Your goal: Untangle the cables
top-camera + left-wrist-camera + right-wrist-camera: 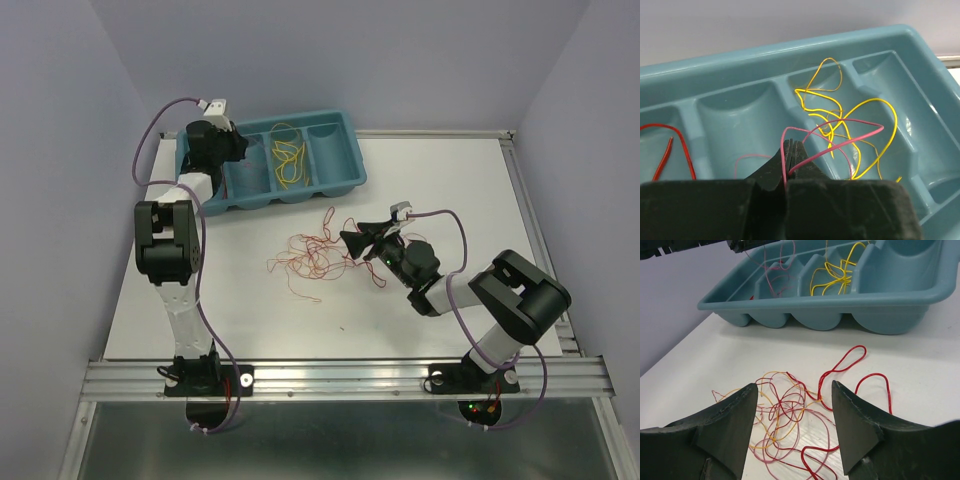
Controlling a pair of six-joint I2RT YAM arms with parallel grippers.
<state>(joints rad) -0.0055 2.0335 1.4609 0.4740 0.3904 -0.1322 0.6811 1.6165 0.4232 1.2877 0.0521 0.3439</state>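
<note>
A tangle of thin red, orange and pink cables (pixel 308 255) lies on the white table; in the right wrist view the tangle (pixel 787 415) sits just ahead of and between my fingers. My right gripper (pixel 365 235) is open and empty, well above the tangle's right edge (pixel 795 390). My left gripper (pixel 238 148) is over the teal tray (pixel 350 150), shut on a pink cable (pixel 850 137) that loops out from its fingertips (pixel 792 143). Yellow cables (pixel 840 112) lie in one compartment (pixel 288 158). A red cable (pixel 685 145) lies in the leftmost compartment.
The teal tray (pixel 890 320) has several compartments and stands at the back left of the table. A loose red loop (pixel 860 375) trails right of the tangle. Purple walls close in the left, back and right sides. A metal rail (pixel 340 375) runs along the near edge.
</note>
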